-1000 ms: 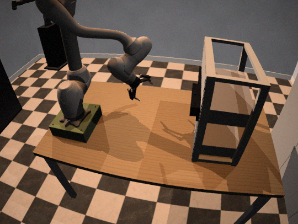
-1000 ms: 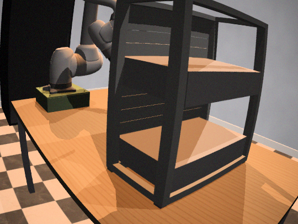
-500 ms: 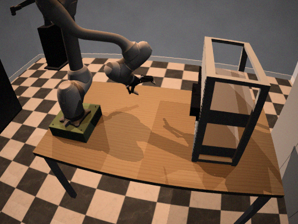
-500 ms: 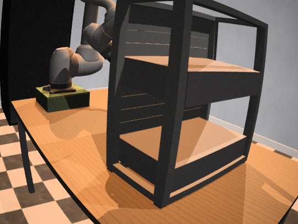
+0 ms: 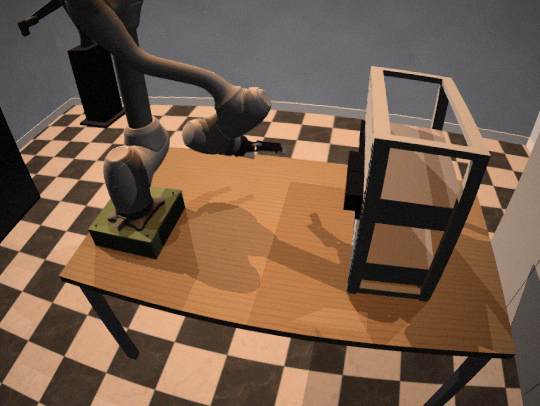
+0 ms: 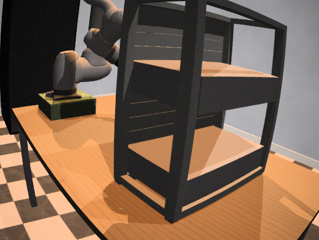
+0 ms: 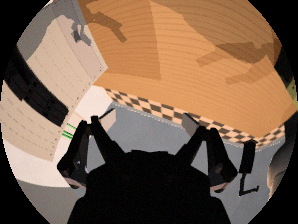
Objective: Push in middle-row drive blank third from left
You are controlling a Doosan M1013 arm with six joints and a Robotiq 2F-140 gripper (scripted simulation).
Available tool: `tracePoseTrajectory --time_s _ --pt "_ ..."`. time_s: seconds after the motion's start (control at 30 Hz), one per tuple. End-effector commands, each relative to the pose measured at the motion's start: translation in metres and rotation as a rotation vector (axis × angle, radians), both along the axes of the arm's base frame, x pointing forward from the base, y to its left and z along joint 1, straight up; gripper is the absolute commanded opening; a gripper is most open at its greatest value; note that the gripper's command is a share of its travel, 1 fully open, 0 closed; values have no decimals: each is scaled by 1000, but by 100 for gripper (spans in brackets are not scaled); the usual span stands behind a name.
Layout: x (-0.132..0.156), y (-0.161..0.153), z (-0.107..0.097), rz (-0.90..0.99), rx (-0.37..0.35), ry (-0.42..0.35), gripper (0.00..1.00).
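Observation:
The dark open-frame rack [image 5: 425, 210] [image 6: 189, 97] stands on the right part of the wooden table [image 5: 240, 280] [image 6: 74, 153]. Its front faces left, towards the arm. In the top view the drive blanks [image 5: 355, 182] show only edge-on, as dark blocks on that face. In the exterior view only their backs [image 6: 150, 113] show through the frame. I cannot tell the single blanks apart. My gripper [image 5: 271, 146] [image 7: 149, 116] is open and empty. It hangs high above the table, near the far edge in the top view, pointing right, well to the left of the rack's front.
The arm's green base block [image 5: 137, 225] [image 6: 67, 104] sits at the table's left end. A dark cabinet [image 6: 38, 47] stands behind it. A pale cabinet [image 5: 520, 220] [image 7: 63, 56] stands right of the table. The floor is checkered.

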State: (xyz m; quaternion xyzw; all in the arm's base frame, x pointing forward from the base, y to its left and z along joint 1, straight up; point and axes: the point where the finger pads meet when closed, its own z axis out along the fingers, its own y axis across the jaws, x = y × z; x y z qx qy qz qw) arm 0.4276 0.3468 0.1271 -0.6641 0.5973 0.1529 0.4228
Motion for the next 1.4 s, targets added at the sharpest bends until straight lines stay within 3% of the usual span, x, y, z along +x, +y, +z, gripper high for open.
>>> tracePoseTrajectory --time_s 0.0,0.13,0.63,0.7,1.2,1.27,1.37 --pt "5 1 7 -78 62 57 100" --pt "9 1 11 -128 103 94 100" --pt "44 -14 47 -478 430 354 100" --pt "44 -14 47 -478 430 354 100" --pt "83 -49 80 -769 769 574 100" --pt "83 -49 80 -769 769 574 100" --pt "90 -59 86 -819 837 611 100"
